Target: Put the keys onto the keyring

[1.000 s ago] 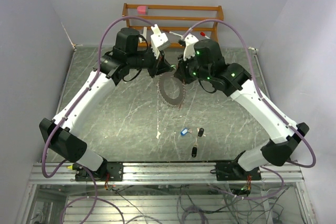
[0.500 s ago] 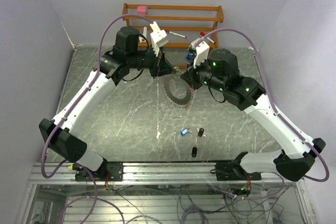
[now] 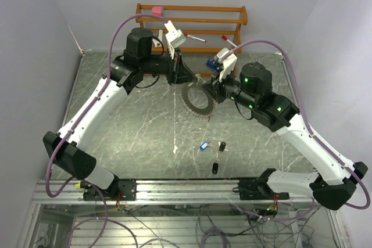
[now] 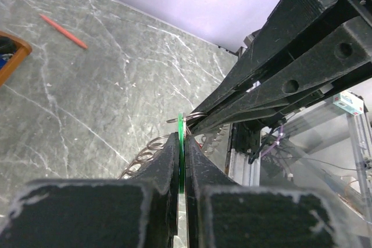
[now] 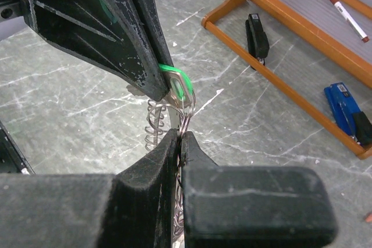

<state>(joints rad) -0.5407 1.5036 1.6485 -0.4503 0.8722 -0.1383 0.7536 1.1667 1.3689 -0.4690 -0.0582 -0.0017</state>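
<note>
The keyring (image 3: pixel 195 101), a toothed silvery ring, hangs tilted above the table between both grippers. My left gripper (image 3: pixel 187 79) is shut on the green key (image 4: pixel 182 137), seen edge-on between its pads. In the right wrist view the green key (image 5: pixel 178 81) sits against a wire loop of the keyring (image 5: pixel 168 111); whether the loop passes through its eye I cannot tell. My right gripper (image 5: pixel 181 136) is shut on that wire just below the key. A blue key (image 3: pixel 203 145) and two black keys (image 3: pixel 222 146) (image 3: pixel 215 168) lie on the table near the front.
A wooden rack (image 3: pixel 192 15) stands at the back edge, holding a black stapler (image 5: pixel 257 36), a blue stapler (image 5: pixel 343 105) and a red-capped marker (image 5: pixel 346 13). A red pen (image 4: pixel 64 30) lies on the marble table. Walls close in left and right.
The right arm has swung out to the right and stretched, its gripper staying on the keyring. The ring has shifted slightly right. The left gripper has barely moved.
</note>
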